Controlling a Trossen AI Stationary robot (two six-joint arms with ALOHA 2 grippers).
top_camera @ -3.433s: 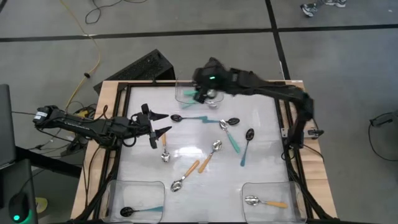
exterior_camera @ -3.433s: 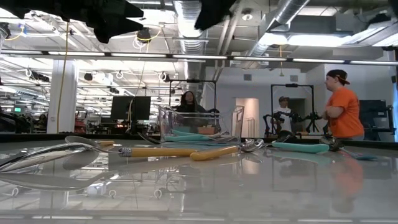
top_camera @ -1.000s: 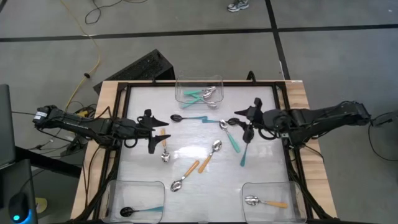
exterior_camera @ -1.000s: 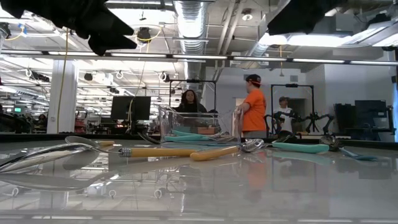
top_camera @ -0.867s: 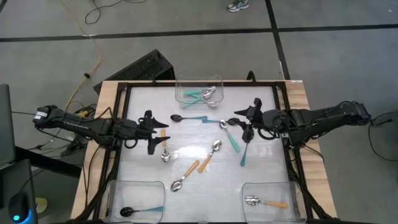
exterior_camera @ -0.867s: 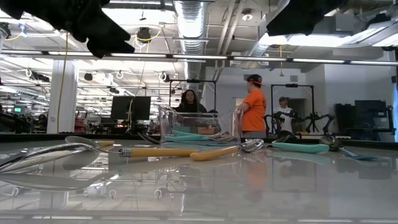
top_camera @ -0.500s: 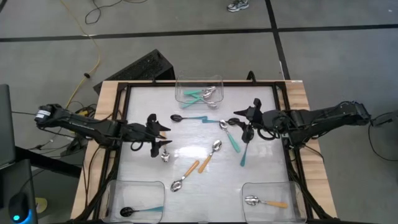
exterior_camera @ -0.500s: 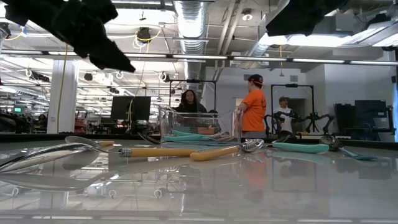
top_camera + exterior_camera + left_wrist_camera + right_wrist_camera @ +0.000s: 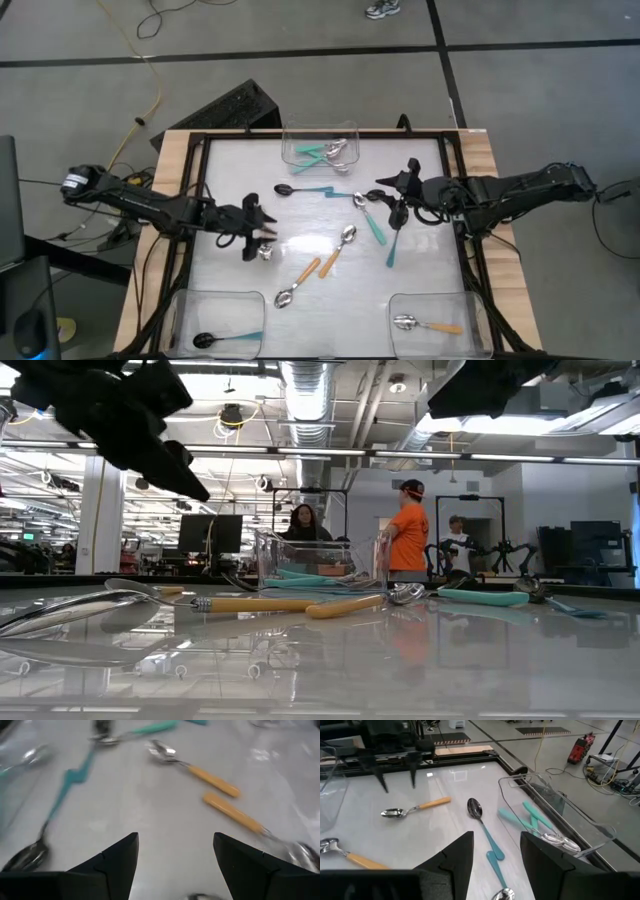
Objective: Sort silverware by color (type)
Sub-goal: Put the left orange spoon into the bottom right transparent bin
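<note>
My left fingers [image 9: 258, 232] stand apart with nothing between them, hanging over the glossy white worktop [image 9: 300, 225] just above a small silver-bowled spoon with an orange handle [image 9: 265, 247]; that arm reaches in low and nearly level from the left edge. My right fingers [image 9: 389, 194] are also parted and empty, held out level from the right side, high over a black-bowled spoon with a slim teal handle [image 9: 395, 234] and a silver-bowled teal one [image 9: 368, 215]. Between my two sets of fingers lie another black-and-teal spoon [image 9: 304, 189] and two more orange-handled silver spoons [image 9: 336, 249], all flat on the worktop. The clear plastic bin at the far edge [image 9: 320, 148] holds several teal-handled spoons with shiny bowls. The near left bin [image 9: 215, 320] holds one black-bowled teal spoon, and the near right bin [image 9: 432, 312] one silver spoon with an orange handle.
</note>
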